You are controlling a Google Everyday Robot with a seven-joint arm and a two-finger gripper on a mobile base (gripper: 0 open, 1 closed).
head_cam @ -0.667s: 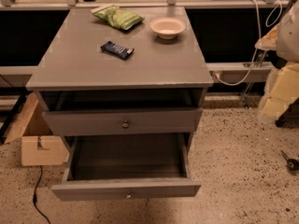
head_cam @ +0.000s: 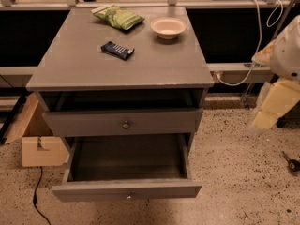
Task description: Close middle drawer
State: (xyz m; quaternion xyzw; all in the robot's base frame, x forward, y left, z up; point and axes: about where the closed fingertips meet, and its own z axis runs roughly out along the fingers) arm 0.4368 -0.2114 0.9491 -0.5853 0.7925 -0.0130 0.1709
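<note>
The grey cabinet (head_cam: 119, 62) stands in the middle of the camera view. Its middle drawer (head_cam: 126, 190) is pulled far out toward me, and its inside is empty. The flat front carries a small pale knob (head_cam: 129, 197). Above it, the top drawer (head_cam: 122, 122) with a darker knob (head_cam: 125, 124) is shut. The lowest drawer is hidden beneath the open one. My arm, white and pale yellow, hangs at the right edge. The gripper (head_cam: 273, 108) is to the right of the cabinet and higher than its top, apart from it.
On the cabinet top lie a green snack bag (head_cam: 118, 17), a dark snack bar (head_cam: 117, 50) and a white bowl (head_cam: 168, 27). A cardboard box (head_cam: 40, 142) sits on the floor at the left. A cable (head_cam: 37, 200) runs over the speckled floor. A counter rail runs behind.
The cabinet sits in the same place in the view, and the arm at the right has dropped a little. The middle drawer is open as far as before.
</note>
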